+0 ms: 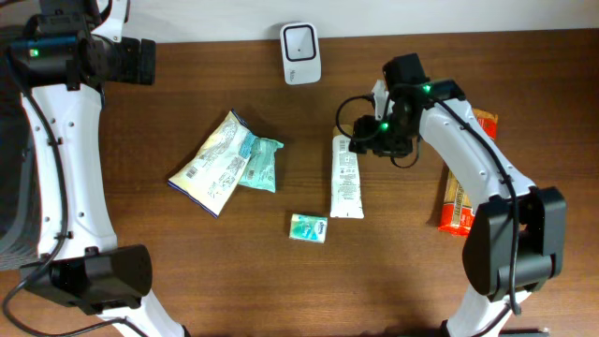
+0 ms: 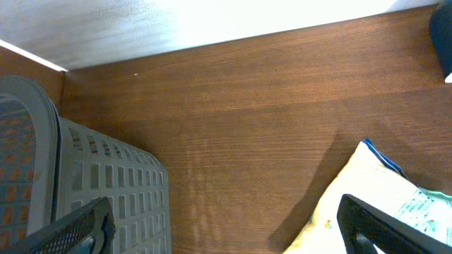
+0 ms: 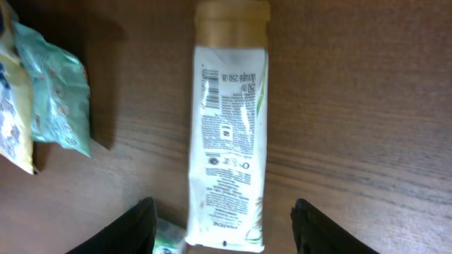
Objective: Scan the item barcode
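A white tube [image 1: 345, 178] with a tan cap lies lengthwise in the middle of the table, printed side up. In the right wrist view the tube [image 3: 229, 141] fills the centre, with a barcode strip [image 3: 209, 88] along its left edge. My right gripper [image 1: 356, 142] hovers over the tube's cap end; the right gripper [image 3: 222, 215] stands open, its fingers well apart on either side of the tube and not touching it. A white scanner [image 1: 300, 53] stands at the table's back edge. My left gripper [image 1: 150, 61] is at the far back left; the left gripper [image 2: 226, 226] is open and holds nothing.
A yellow-white snack bag [image 1: 213, 164] and a teal wipes pack [image 1: 260, 165] lie left of the tube. A small green box [image 1: 308, 227] sits in front of it. An orange package [image 1: 463, 192] lies under the right arm. A grey basket [image 2: 106, 183] is at the left.
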Available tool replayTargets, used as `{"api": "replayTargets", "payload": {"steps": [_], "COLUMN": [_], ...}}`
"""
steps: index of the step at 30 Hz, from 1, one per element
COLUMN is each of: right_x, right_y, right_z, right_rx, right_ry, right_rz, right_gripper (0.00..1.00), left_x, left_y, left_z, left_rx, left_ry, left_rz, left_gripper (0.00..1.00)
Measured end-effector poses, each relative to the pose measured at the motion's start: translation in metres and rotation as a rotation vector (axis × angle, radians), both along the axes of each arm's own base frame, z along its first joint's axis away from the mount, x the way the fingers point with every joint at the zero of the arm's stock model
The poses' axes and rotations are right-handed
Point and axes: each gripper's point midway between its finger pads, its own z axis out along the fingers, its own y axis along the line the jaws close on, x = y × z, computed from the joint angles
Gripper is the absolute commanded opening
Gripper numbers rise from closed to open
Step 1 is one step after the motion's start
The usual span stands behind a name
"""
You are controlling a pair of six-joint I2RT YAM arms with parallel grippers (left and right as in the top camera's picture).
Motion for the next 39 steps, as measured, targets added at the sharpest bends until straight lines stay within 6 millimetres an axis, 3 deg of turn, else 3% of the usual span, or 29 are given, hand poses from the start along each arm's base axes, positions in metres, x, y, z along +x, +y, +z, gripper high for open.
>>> {"api": "replayTargets", "payload": {"steps": [4,10,13,25,30,34,36,37,39], "right_x": [-0.008,-0.007,-0.007,-0.006,-0.004,-0.012,-0.021,-0.025,-0.026], "right_y": [-0.004,0.0,0.006,0.013,-0.003,0.0,0.031,0.045,0.057], "right_z": [-0.019,-0.018,-0.03,-0.044,-0.052,-0.084,-0.087,-0.09,-0.092], "right_rx": [0.082,0.101,0.136,0.178,0.188,0.207,0.213,0.237,0.318], "right_ry": [0.021,0.004,0.028,0.002,0.008,0.022,0.051,0.092,0.162], "right_rz": [0.024,0.065,0.086,0.106,0.066,0.004,0.03,0.012,-0.055], "right_gripper": [0.63,0.64,0.64,0.64,0.64,0.63,0.42,0.06,0.04], "left_x": [0.0,0.0,0.0,0.0,0.0,0.0,0.0,0.0,0.0], "left_y": [0.0,0.0,0.0,0.0,0.0,0.0,0.0,0.0,0.0], "left_z": [0.0,0.0,0.0,0.0,0.0,0.0,0.0,0.0,0.0], "left_rx": [0.0,0.0,0.0,0.0,0.0,0.0,0.0,0.0,0.0], "left_ry": [0.0,0.0,0.0,0.0,0.0,0.001,0.0,0.0,0.0], "left_rz": [-0.001,0.0,0.0,-0.001,0.0,0.0,-0.001,-0.001,-0.001], "left_gripper": [0.99,0.99,0.99,0.99,0.99,0.99,0.99,0.99,0.99]}}
